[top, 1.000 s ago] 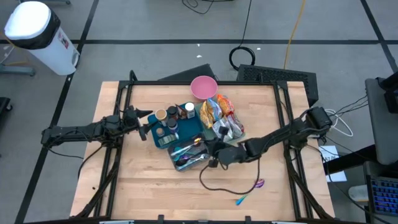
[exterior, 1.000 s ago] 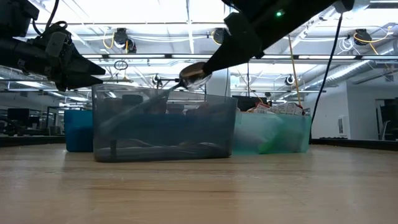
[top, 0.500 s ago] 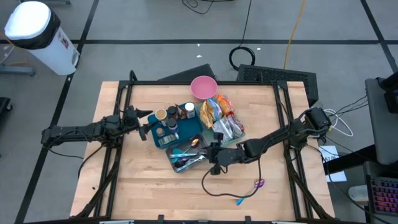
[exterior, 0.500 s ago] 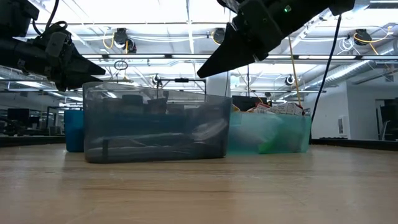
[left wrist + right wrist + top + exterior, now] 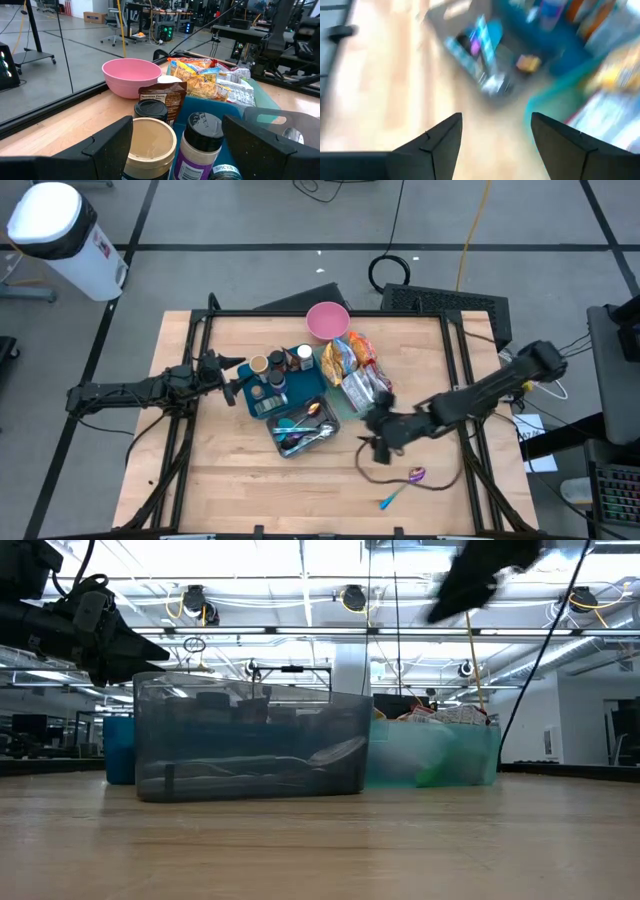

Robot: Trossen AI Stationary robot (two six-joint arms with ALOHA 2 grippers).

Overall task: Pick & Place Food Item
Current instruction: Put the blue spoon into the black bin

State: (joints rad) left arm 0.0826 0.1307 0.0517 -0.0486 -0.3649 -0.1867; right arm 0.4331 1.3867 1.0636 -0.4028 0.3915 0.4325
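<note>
Two arms are showing in your high view: the left gripper (image 5: 232, 385) is hovering beside the blue bin (image 5: 262, 402) of jars, and the right gripper (image 5: 377, 442) is hanging over bare surface (image 5: 230, 470), near the grey bin (image 5: 302, 432) holding utensils. The snack bags (image 5: 355, 370) are lying behind it. In your low view the grey bin (image 5: 250, 745) is sitting flat. Your left wrist view is showing fingers (image 5: 107, 145) spread before the jars (image 5: 150, 145) and pink bowl (image 5: 132, 76). Your right wrist view is showing fingers (image 5: 435, 142) apart, holding nothing.

both arms outstretched, left gripper (image 5: 232, 383) and right gripper (image 5: 374, 442) open.
</note>
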